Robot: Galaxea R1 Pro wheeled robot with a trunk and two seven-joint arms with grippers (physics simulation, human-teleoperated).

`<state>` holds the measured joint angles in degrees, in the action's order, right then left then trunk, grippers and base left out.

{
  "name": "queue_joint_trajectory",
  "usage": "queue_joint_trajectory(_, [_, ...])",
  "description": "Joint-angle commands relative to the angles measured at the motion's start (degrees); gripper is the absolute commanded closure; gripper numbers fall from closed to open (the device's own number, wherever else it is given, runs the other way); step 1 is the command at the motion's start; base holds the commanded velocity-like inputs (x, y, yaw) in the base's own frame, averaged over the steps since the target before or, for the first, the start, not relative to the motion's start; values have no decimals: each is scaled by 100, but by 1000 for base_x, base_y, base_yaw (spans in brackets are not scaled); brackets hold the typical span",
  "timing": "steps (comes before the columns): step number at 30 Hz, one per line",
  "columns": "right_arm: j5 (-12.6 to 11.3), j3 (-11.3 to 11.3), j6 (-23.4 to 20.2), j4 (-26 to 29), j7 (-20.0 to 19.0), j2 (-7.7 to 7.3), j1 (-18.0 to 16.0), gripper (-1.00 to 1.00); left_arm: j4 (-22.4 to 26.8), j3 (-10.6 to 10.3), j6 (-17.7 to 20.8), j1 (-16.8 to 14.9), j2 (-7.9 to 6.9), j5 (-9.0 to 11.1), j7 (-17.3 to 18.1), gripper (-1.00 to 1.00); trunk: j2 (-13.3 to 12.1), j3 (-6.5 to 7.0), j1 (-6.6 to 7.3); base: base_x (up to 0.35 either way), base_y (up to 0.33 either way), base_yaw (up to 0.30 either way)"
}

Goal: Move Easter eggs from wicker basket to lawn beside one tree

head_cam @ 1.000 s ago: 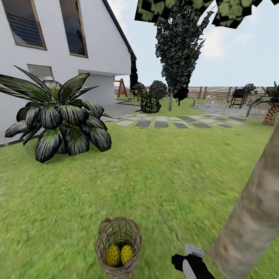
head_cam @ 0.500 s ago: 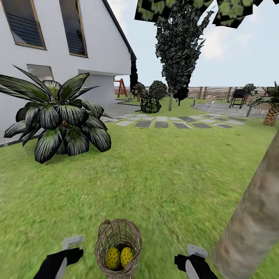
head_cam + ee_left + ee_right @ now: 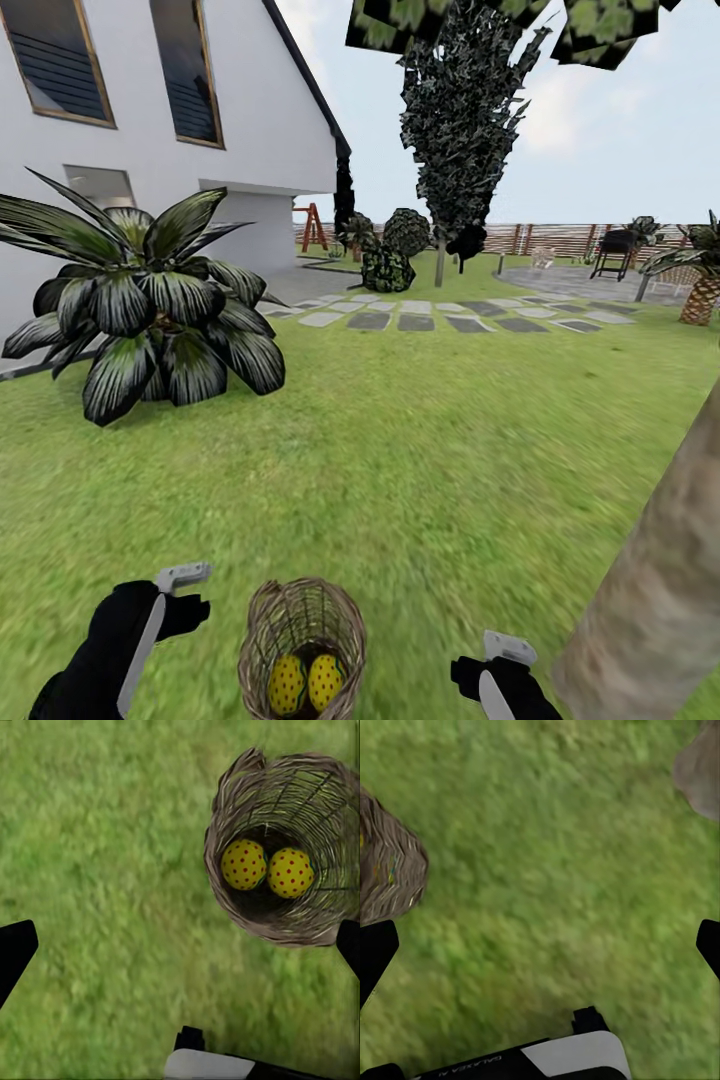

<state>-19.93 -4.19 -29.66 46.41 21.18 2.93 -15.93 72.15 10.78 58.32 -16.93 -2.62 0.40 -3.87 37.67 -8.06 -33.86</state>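
Observation:
The wicker basket (image 3: 262, 625) stands on the lawn (image 3: 400, 470) at the bottom middle of the head view. Two yellow Easter eggs with red dots lie side by side in it (image 3: 287, 684) (image 3: 325, 681). My left gripper (image 3: 180, 597) hovers just left of the basket, open and empty. The left wrist view looks down into the basket (image 3: 315, 795) at both eggs (image 3: 244, 864) (image 3: 291, 872). My right gripper (image 3: 503, 657) is open to the basket's right, between it and the tree trunk (image 3: 660, 590). Its wrist view has the basket's side (image 3: 386, 874) and the trunk base (image 3: 701, 769).
A large dark broad-leaf plant (image 3: 150, 300) grows at the left before the white house (image 3: 150, 100). A grey stepping-stone path (image 3: 440, 318) crosses the far lawn, with a dark conifer (image 3: 460, 120), a fence (image 3: 560, 238) and a small palm (image 3: 700, 280) beyond.
My left arm has come up into the head view beside the basket. The whole picture has shifted a little, so the basket sits lower in frame. The right gripper has hardly moved.

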Motion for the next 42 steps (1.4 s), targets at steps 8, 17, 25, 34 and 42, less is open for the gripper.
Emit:
queue_joint_trajectory(8, [-63, -27, -32, 16, 56, 4, -7, -100, -875, -342, 1, -167, 114, 35, -17, -100, 8, 18, -5, 257, 0, -181])
queue_joint_trajectory(17, [-63, -37, -57, 17, 57, 14, -3, -100, -1370, -384, -536, -150, 132, 50, -12, -100, 8, 40, -5, 63, 0, -119])
queue_joint_trajectory(25, [-65, -31, -57, 17, 54, 13, -5, -100, -1748, -386, -870, -167, 207, 43, 5, -100, 8, 42, -5, -2, 6, -152])
queue_joint_trajectory(34, [-64, -43, -70, 17, 53, 20, -7, -100, -2040, -399, -1234, -154, 444, 30, 32, -100, 8, 43, -5, -95, 63, -132])
queue_joint_trajectory(42, [-64, -53, -74, 17, 46, 34, -2, -100, -2338, -397, -1396, -161, 454, 29, 29, -100, 8, 79, -5, -72, 49, -10])
